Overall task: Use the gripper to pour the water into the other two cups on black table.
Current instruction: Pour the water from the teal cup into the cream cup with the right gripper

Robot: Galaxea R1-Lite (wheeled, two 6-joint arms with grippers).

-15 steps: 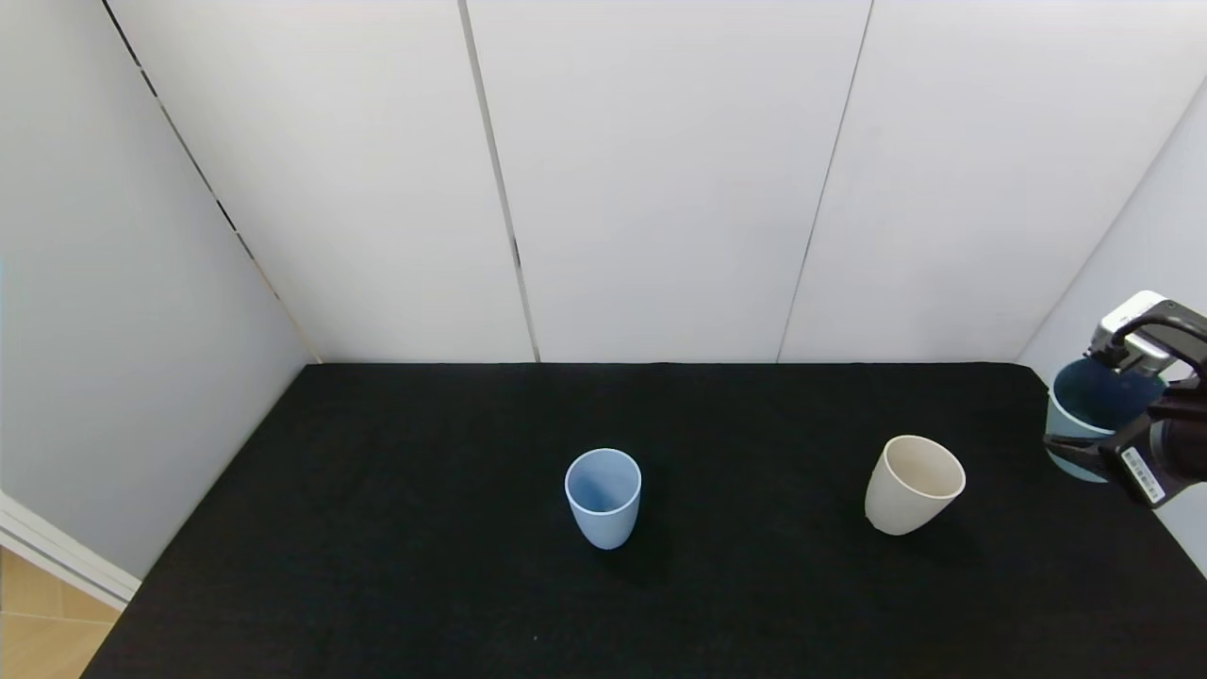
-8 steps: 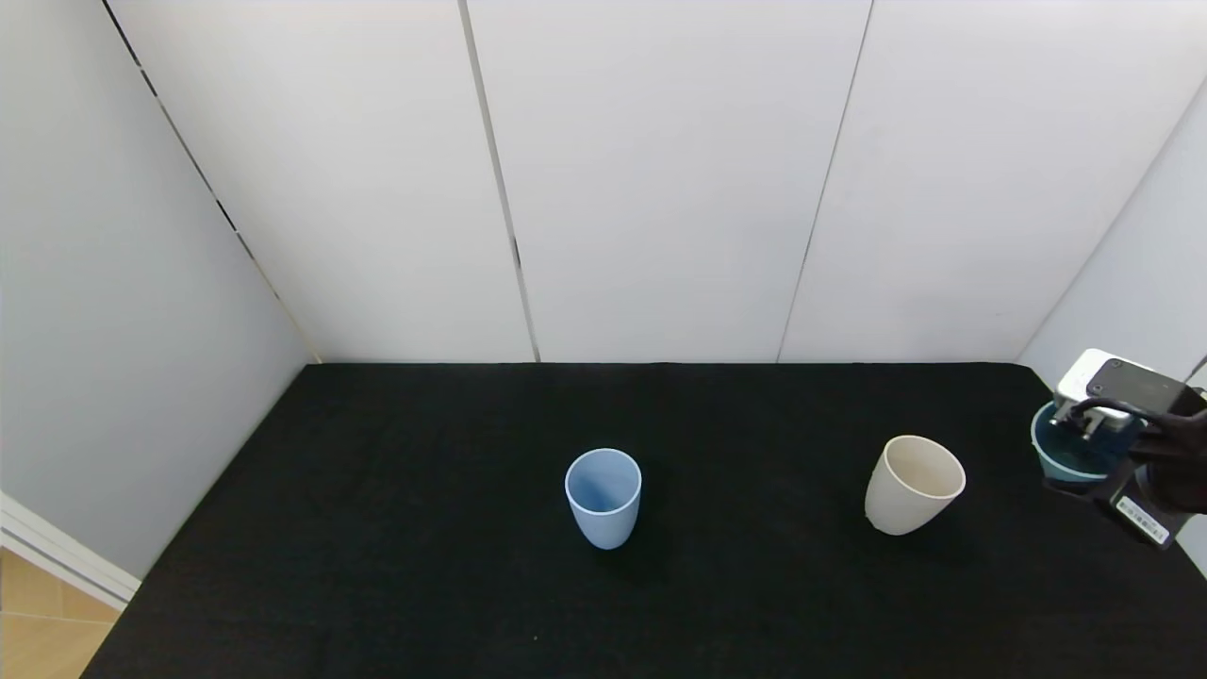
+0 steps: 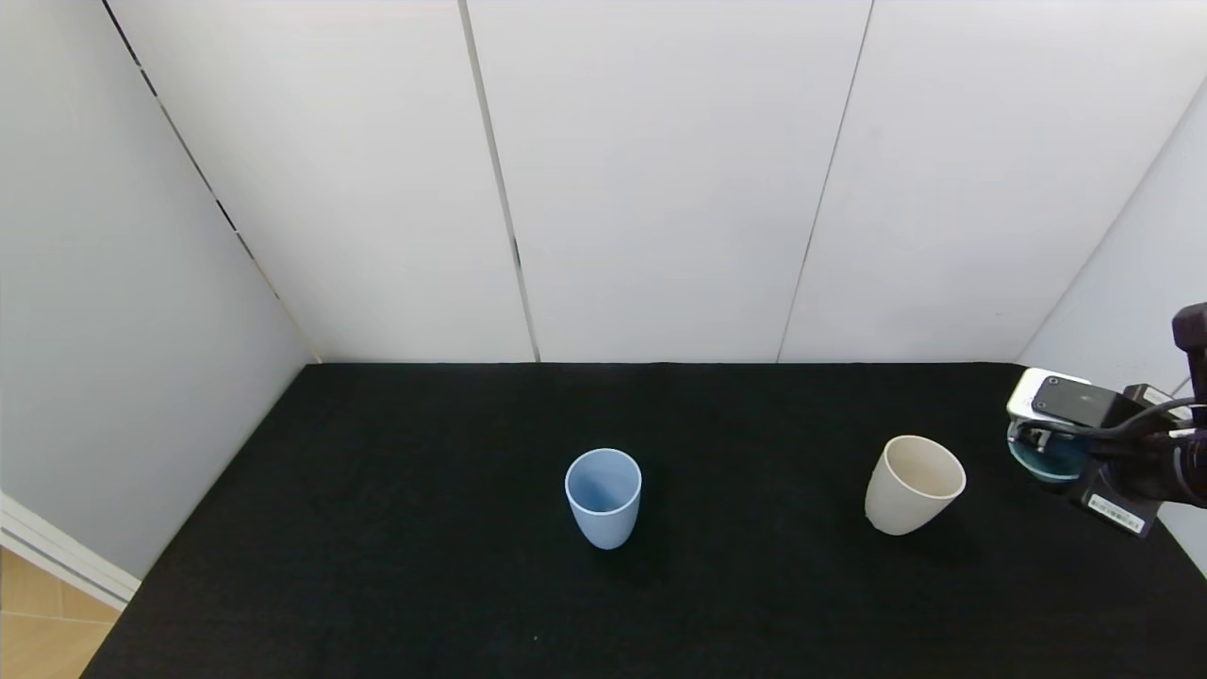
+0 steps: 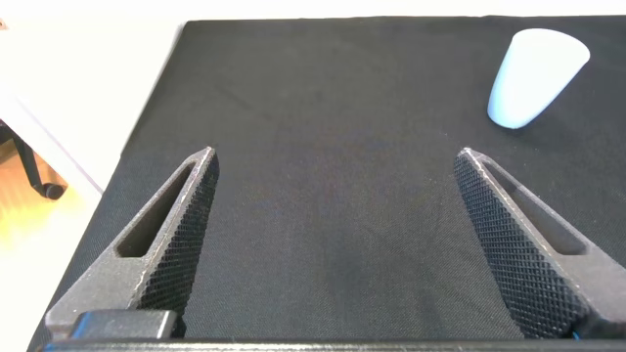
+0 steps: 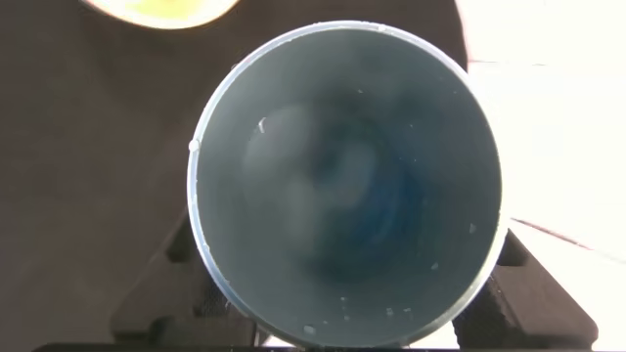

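Teal-green tumbler, probably upright, sat clamped in right gripper jaws; cream-beige cup lay at its 9 o'clock. Left gripper jaws apart.

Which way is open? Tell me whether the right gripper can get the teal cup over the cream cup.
Probably yes. The right gripper holds the teal cup just right of the cream cup, with only bare black table between.

Two cups mid-table, third cup at right edge.
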